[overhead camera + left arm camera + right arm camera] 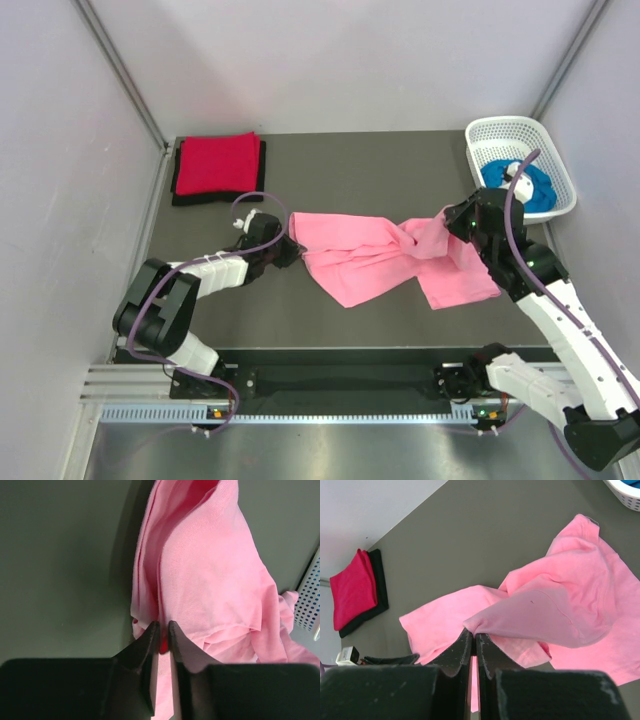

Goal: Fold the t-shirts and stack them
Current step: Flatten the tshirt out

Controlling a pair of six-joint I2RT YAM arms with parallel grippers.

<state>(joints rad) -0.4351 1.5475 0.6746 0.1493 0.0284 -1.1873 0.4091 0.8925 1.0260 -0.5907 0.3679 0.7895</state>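
Observation:
The light pink t-shirt (380,258) lies crumpled across the middle of the dark table. My left gripper (290,243) is shut on its left edge; the left wrist view shows the pink cloth (210,575) pinched between the jaws (161,626). My right gripper (447,222) is shut on a raised fold at its upper right; the right wrist view shows that pink fold (540,615) clamped at the fingertips (474,635). The red t-shirt (216,162) lies folded on the folded black one (178,193) at the back left. The bright blue t-shirt (520,185) sits in the basket.
A white plastic lattice basket (508,131) stands at the back right corner, its edge also in the left wrist view (309,597). Grey walls enclose the table on three sides. The arms' mounting rail (330,385) runs along the near edge.

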